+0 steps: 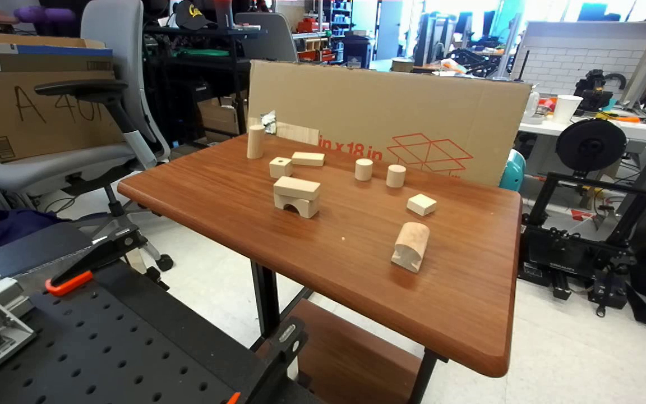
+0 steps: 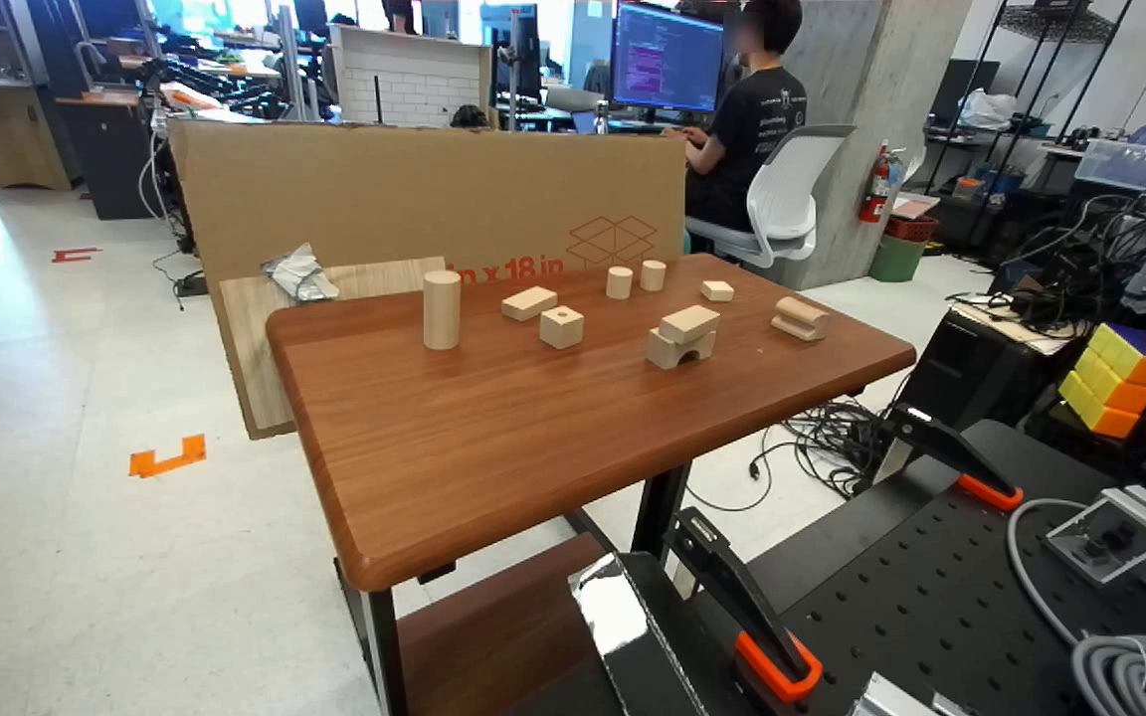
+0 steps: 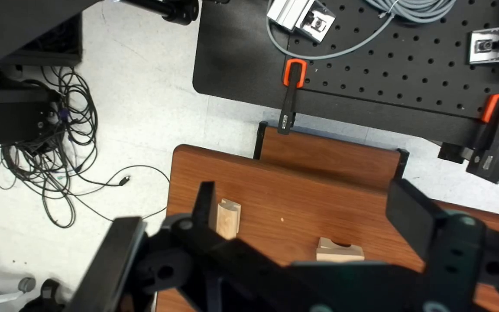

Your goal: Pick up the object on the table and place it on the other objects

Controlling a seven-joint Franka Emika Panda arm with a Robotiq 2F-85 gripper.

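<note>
In the wrist view, your gripper (image 3: 306, 203) presents its two fingers (image 3: 410, 216) spread wide apart, with the brown tabletop (image 3: 284, 190) visible through the gap. Beside the finger at the left of that view, and partly covered by the gripper, lies a round-topped block (image 3: 228, 216). The arch block (image 1: 297, 202), partly hidden by the gripper body in the same view, stands notch down and carries an oblong block (image 1: 296, 187) on its top. You find the task object, the cube-like block (image 1: 281, 169) with a hole in its upper face, in both exterior views: it rests on the tabletop, near the arch block but apart from it. A second oblong block (image 1: 308, 159) lies flat just beside the cube-like block; you cannot tell whether the two touch. Near the table's edge, a tall cylinder (image 2: 441, 310) stands upright. Two short cylinders (image 1: 363, 170) also stand upright, near each other but apart. A small flat block (image 1: 421, 205) lies between these cylinders and the round-topped block. In both exterior views, a printed cardboard panel (image 2: 424, 199) stands upright along the far side of the table. On the opposite side, you have a black perforated board (image 3: 405, 89) with two black clamps (image 3: 290, 93), each with an orange end, at its edge.
</note>
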